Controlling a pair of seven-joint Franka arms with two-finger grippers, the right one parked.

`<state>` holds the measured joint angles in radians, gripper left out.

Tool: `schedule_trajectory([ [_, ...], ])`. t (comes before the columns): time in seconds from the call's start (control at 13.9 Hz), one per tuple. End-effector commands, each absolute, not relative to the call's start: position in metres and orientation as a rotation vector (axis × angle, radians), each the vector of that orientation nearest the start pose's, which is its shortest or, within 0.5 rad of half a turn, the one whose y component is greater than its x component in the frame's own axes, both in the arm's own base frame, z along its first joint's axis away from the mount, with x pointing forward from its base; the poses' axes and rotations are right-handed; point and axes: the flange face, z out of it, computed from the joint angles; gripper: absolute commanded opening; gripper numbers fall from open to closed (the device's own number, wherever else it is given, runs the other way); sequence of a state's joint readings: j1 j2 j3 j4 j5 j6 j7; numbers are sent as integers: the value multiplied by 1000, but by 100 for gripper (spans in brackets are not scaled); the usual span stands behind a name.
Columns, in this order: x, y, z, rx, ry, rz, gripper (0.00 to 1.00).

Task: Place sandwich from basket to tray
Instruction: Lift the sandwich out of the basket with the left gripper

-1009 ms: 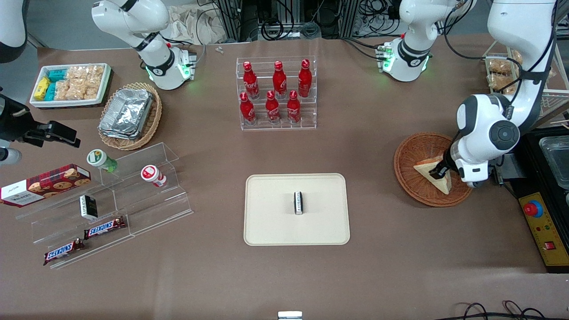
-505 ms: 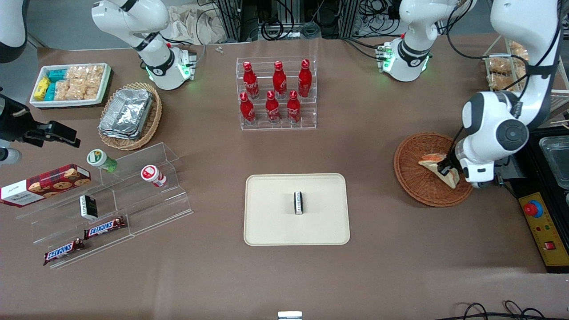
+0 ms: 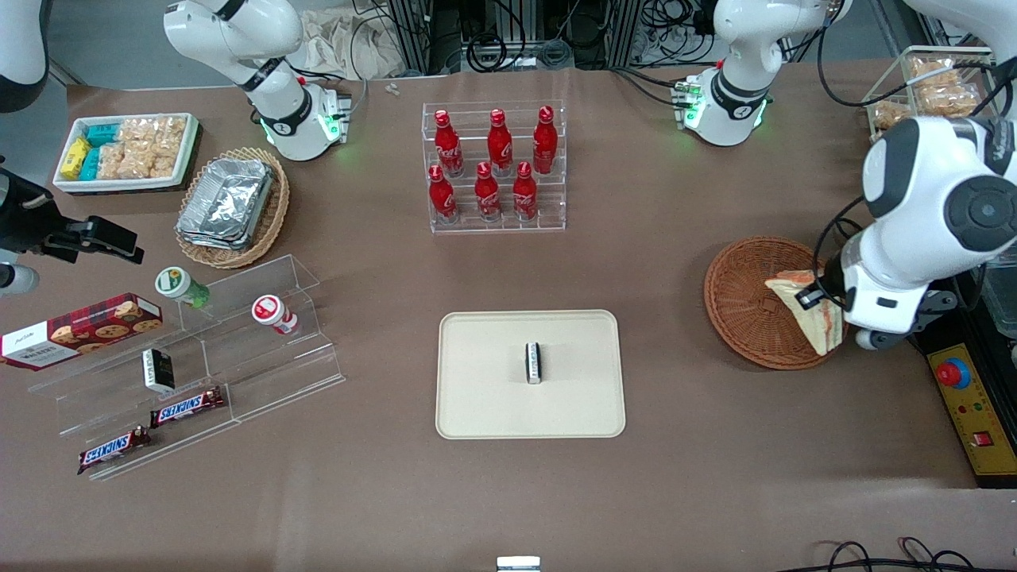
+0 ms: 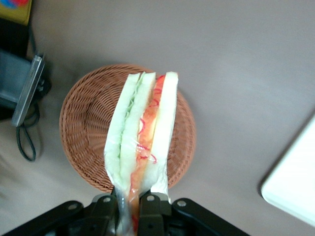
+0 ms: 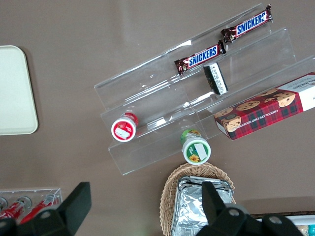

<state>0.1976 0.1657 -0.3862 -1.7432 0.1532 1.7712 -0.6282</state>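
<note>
1. At the lower left of the front view, two brown bars (image 3: 151, 429) on a clear stand (image 3: 199, 365) read "SNICKERS". The right wrist view shows that word too.
2. Just above them in the front view lies a red box (image 3: 79, 330) with cookie pictures; the right wrist view shows the cookie pictures on it too.
3. Six red bottles (image 3: 493, 163) with white curly writing stand in a clear rack at the upper middle. I cannot read the writing.
4. The sandwich (image 3: 810, 314) is a wedge of white bread with green, pink and red layers (image 4: 142, 132) at its edge.
5. The gripper (image 3: 812, 297) is at the right of the front view, over the basket's (image 3: 747, 306) edge. Its fingers (image 4: 147, 206) are closed on the sandwich's upper end.
6. The sandwich hangs in the air above the basket and does not touch it.
7. One second ago it lay flat in the basket. Now it stands on edge, higher up, and the arm has risen.
8. The tray (image 3: 477, 397), at the middle of the front view, holds a small black and white box (image 3: 533, 362).
</note>
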Motion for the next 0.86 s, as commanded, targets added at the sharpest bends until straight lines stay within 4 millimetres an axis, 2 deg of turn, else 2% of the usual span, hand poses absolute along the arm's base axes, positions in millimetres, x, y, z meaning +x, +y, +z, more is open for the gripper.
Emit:
schedule_trajectory([
  [0.0,593,-189,492,-2968,-302,94,2],
  [0.07,593,-230,486,-3001,-225,108,2],
  [0.22,590,-302,452,-3025,-142,151,2],
  [0.29,595,-327,430,-3040,-150,167,2],
  [0.36,602,-341,408,-3058,-187,175,2],
  [0.5,614,-352,365,-3101,-217,163,2],
  [0.65,616,-366,334,-3119,-220,146,2],
  [0.79,618,-370,306,-3068,-180,85,2],
])
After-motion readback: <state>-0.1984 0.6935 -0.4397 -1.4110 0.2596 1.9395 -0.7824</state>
